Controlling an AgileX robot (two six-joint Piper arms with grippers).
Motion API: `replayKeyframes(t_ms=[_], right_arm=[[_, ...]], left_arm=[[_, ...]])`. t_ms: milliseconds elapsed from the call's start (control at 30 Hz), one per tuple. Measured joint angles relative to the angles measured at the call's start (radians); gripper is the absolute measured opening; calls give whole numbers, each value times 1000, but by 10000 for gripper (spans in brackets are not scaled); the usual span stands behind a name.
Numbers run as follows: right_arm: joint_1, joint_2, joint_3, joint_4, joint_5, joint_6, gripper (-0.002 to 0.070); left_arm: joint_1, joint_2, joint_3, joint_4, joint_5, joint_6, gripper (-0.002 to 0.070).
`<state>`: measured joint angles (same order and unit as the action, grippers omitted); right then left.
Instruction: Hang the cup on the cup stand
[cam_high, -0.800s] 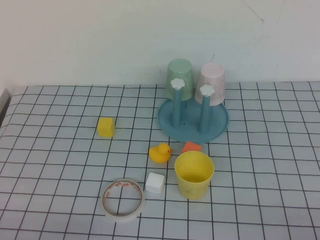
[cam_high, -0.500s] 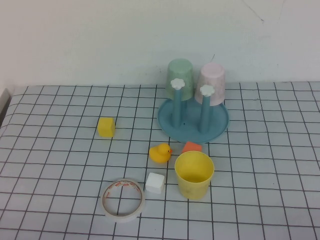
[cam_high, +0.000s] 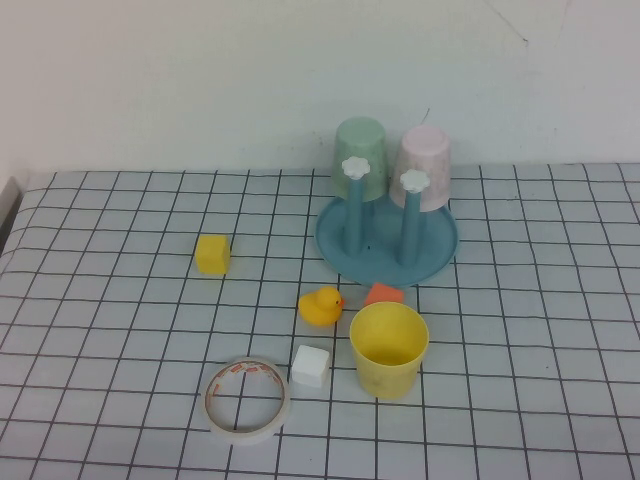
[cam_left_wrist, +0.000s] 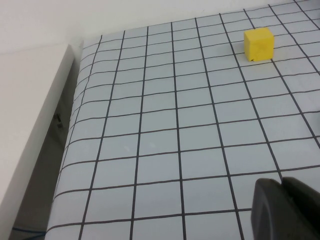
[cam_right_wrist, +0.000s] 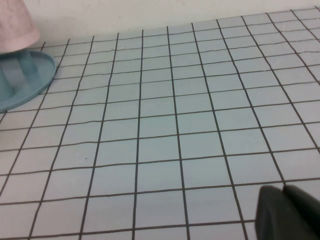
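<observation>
The left claw (cam_left_wrist: 286, 210) shows only in its own wrist view, a dark tip low over bare grid near the table's (cam_high: 100, 300) left edge, its fingers pressed together with just a seam between them, holding nothing; it is out of the high view, so it looks parked to leave the working area free. Going left to right across the high view, a yellow cube (cam_high: 212, 254) sits alone, well apart from the rest, then a roll of tape (cam_high: 248, 400) lies flat near the front, a white cube (cam_high: 310, 365) beside it, and a yellow rubber duck (cam_high: 320, 306) just behind that. These read as clutter around the target. The yellow cup (cam_high: 388, 349) stands upright, mouth up, in front of the cup stand (cam_high: 386, 245), with a small orange block (cam_high: 383, 294) between them, touching or nearly touching the cup's far side. Mouth up, it probably must be turned over before it can drop onto a peg. On the stand, a pale green cup (cam_high: 360, 150) and a pale pink cup (cam_high: 421, 160) hang inverted on the rear pegs, leaving the two front pegs with white flower tips free. The right claw (cam_right_wrist: 290, 212) is likewise seen only in its wrist view, its fingers together and empty, low over the table to the right of the stand, well apart from the cup.
</observation>
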<state>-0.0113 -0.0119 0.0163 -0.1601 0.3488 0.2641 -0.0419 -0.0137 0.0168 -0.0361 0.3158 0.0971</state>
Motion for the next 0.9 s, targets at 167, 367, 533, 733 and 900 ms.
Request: replayKeyframes(t_ms=[167, 367, 533, 733, 900], right_arm=[[0, 0, 0, 0, 0, 0, -1], [0, 0, 0, 0, 0, 0, -1], [0, 0, 0, 11, 0, 2, -1], [0, 0, 0, 239, -2, 19, -1], [0, 0, 10, 791, 24, 82, -1]], left_arm=[[0, 0, 0, 0, 0, 0, -3], [0, 0, 0, 36, -7, 5, -3], [0, 0, 2, -33, -73, -67, -3], [0, 0, 2, -483, -237, -348, -3], [0, 0, 2, -728, -291, -410, -3]])
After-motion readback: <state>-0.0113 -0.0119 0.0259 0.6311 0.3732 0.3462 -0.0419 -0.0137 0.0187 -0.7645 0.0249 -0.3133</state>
